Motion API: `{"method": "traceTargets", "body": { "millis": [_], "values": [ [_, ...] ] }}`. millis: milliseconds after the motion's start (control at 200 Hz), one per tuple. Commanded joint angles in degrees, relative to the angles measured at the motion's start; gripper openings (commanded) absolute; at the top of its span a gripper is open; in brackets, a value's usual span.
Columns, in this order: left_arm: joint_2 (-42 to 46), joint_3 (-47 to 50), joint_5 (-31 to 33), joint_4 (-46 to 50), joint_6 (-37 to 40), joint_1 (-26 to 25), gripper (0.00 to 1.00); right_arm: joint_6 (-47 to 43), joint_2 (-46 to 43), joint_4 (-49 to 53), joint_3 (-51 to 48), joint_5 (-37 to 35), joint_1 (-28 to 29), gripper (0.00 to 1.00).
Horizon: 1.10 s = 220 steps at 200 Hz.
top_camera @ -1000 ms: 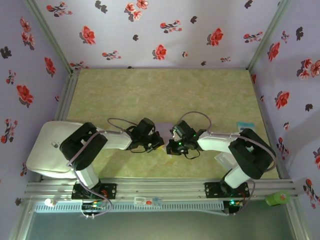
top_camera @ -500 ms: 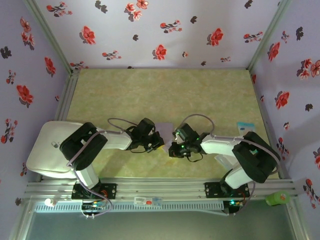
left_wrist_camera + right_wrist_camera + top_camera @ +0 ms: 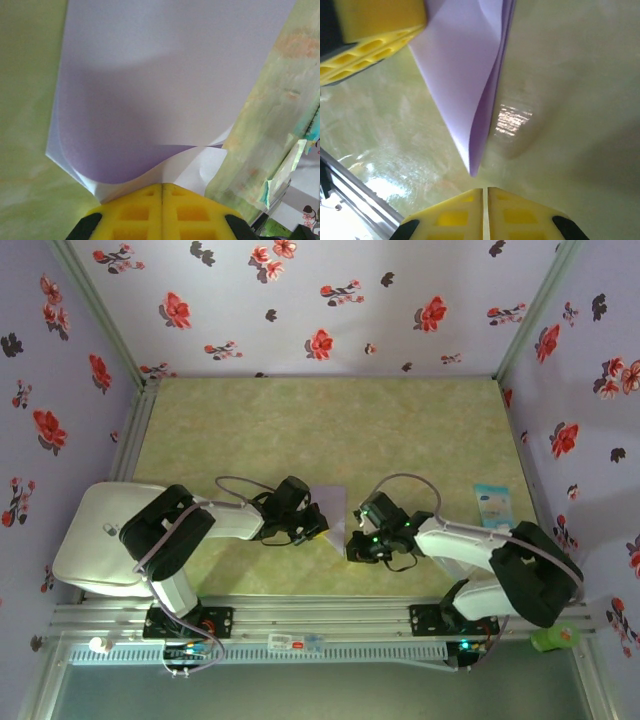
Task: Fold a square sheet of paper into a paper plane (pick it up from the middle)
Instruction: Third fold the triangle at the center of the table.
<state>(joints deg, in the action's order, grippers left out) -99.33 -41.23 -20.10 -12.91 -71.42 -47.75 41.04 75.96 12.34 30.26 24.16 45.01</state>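
— At the bottom centre of the left wrist view, the left gripper (image 3: 161, 189) has its jaws pinching a corner of the part-folded sheet of paper (image 3: 170, 90). Any advice?

— Hold that pinch steady, low over the surface (image 3: 570, 75). The right gripper (image 3: 485, 194), jaws pressed together and empty, sits just below the sheet's pointed tip, seemingly apart from it. I'd press the crease from there.

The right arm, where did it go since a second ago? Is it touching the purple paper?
The right gripper slid back to the right and toward the near edge. It is shut, with its fingertips just clear of the pointed end of the lavender paper. The left gripper stayed where it was, shut on the paper.
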Motion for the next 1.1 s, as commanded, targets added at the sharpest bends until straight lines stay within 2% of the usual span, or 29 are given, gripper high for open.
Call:
{"method": "traceTargets", "body": {
  "millis": [0, 80, 240, 430, 575, 720, 1095],
  "values": [
    [-0.43, 1.24, 2.43, 2.23, 1.37, -0.24, 0.00, 1.04, -3.40, 1.60, 2.73, -0.85, 0.28, 0.11],
    [-0.45, 1.22, 2.51, 2.11, 1.37, -0.28, 0.00, 2.78, -2.48, -2.47, 3.37, 0.77, 0.33, 0.11],
    [-0.51, 1.33, 2.45, 2.01, 1.45, -0.32, 0.00, 7.23, 6.06, -9.97, 6.29, 5.95, 0.61, 0.10],
    [-0.94, 1.59, 2.45, 1.34, 1.04, -0.34, 0.00, 9.07, 12.15, -11.97, 7.21, 3.67, 1.29, 0.09],
    [-1.02, 1.36, 2.28, 1.21, 1.12, -0.32, 0.00, 8.24, 13.63, -11.53, 4.75, 2.16, 0.98, 0.09],
    [-0.79, 1.55, 2.29, 1.57, 1.28, -0.25, 0.00, 8.16, 13.18, -12.42, 1.20, 2.57, 0.80, 0.09],
    [-0.71, 1.55, 2.39, 1.44, 0.94, -0.25, 0.00, 10.11, 3.84, -14.80, -6.28, 5.13, -0.10, 0.12]
  ]
}}
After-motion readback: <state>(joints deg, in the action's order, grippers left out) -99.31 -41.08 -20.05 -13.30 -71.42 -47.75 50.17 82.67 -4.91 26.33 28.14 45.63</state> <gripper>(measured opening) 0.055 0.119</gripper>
